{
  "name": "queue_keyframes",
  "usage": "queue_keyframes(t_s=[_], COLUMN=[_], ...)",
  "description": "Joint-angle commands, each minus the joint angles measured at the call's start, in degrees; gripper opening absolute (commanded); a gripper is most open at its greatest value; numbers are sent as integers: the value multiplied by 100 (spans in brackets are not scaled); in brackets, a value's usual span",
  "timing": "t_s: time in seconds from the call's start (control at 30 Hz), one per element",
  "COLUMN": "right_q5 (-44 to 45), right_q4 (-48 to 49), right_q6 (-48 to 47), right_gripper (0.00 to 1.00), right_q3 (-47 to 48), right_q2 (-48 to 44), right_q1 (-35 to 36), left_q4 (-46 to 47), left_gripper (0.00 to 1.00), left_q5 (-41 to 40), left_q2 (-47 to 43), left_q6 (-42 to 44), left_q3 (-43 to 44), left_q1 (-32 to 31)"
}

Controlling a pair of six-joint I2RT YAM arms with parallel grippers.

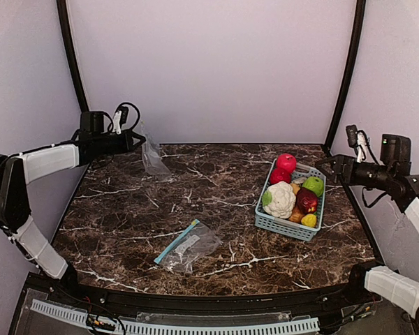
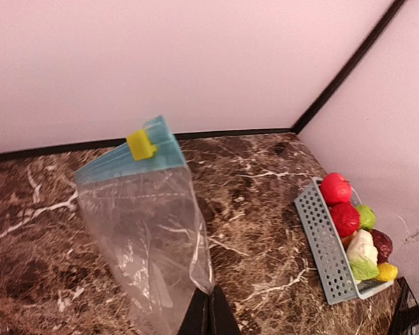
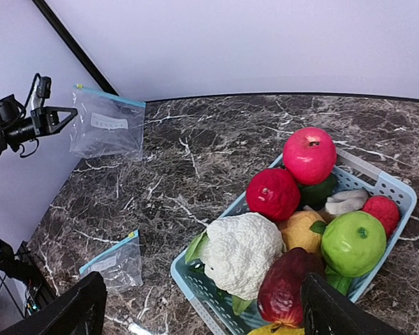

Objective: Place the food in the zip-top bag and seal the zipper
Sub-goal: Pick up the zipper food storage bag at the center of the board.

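Left gripper (image 1: 141, 139) pinching crinkly clear bag (image 1: 153, 160), right gripper (image 1: 323, 165) spread, food (image 1: 306, 200) seemingly glossy plastic

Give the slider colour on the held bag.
Yellow slider on the blue zip strip of the bag; left wrist view is best.

Table top (image 1: 126, 209): dark stone-look slab, polished, with white veining. Basket (image 1: 286, 229), three o'clock: light-blue slotted plastic, smooth, dull sheen. Red apple (image 3: 309, 155) and green apple (image 3: 353, 243): glossy moulded plastic. Cauliflower (image 3: 241, 252): white, knobbly, matt. Hanging bag (image 2: 140, 223), ten o'clock, and flat bag (image 1: 188, 246), six o'clock: thin clear film, creased, blue zip strip. Slider (image 2: 141, 144): yellow hard plastic. Walls (image 1: 209, 63): pale, matt.
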Motion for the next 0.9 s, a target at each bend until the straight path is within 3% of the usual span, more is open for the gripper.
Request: queue_keyframes(t_s=[0.0,0.27,0.37,0.5,0.7,0.87], right_q5=[-151,-47,-69,-151,-678,-1191], right_q4=[220,277,303,298,462,1261], right_q6=[-117,-471,-600,-767,-909,-767], right_gripper=[93,89,77,75,68,65], right_q3=[185,1008,1430,2001,2582,2318], right_q2=[309,1259,1694,2315,3121,3306], right_q1=[509,2145,2671,3259,3771,3796], left_q4=[-363,-1555,-1872,-2407,-2940,-2959], left_gripper=[1,1,1,1,1,1], left_q5=[584,1702,2133,2622,2889,3234], left_q2=[-723,-1297,-1397,-1379,-1236,-1134], left_q6=[706,1491,1652,1961,2284,2265], left_q3=[79,426,459,590,634,655], left_q1=[-432,-1360,-1653,-2116,-2773,-3085])
